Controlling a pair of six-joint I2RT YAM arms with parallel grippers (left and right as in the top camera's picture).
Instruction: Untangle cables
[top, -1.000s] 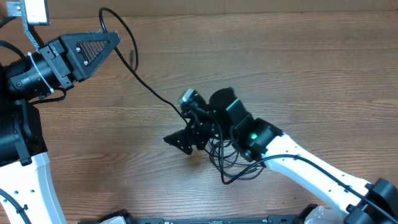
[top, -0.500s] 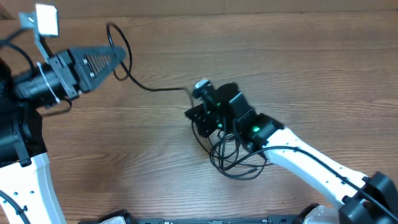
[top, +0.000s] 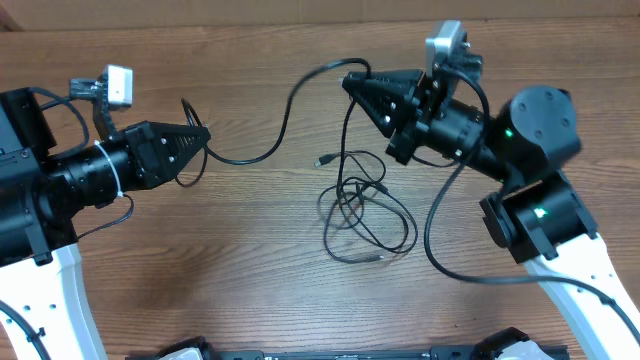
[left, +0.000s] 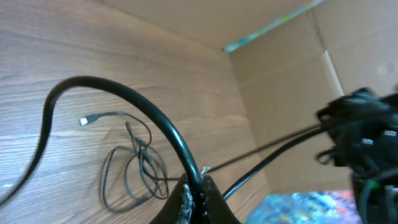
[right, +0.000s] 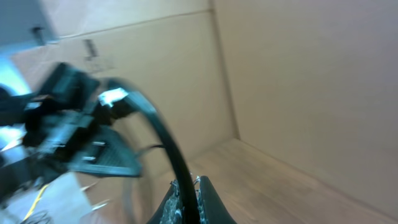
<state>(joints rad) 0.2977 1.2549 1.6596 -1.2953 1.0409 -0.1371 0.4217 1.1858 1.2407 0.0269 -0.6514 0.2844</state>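
Gripping one end of a black cable (top: 262, 152) in the left gripper (top: 200, 136), fingertips pressed together on the strand, at the left side of the wooden table (top: 250, 290). Clamping the cable partway along in the right gripper (top: 351, 83) near the far edge, likewise closed tight on it. Between the two, sagging from the left tips, then bending up and across to the right tips. Beside the right gripper, dropping as a thin strand toward a loose tangle (top: 362, 215) of black cord lying flat on the wood in several crossing loops. Ending in a small plug (top: 321, 160) pointing left, apart from the loops, and in a second tip (top: 373, 257) toward the near side. Just right of the tangle, crowded by the right arm's own wiring loop (top: 432, 235). From the left wrist: fingertips (left: 183, 199) shut on the cable, arching up and leftward, with the tangle on the table beyond and the right arm (left: 367, 130) against a cardboard wall (left: 280, 81). From the right wrist: blurred, fingertips (right: 169, 208) closed on the cable, the left arm (right: 74, 140) smeared in the distance.
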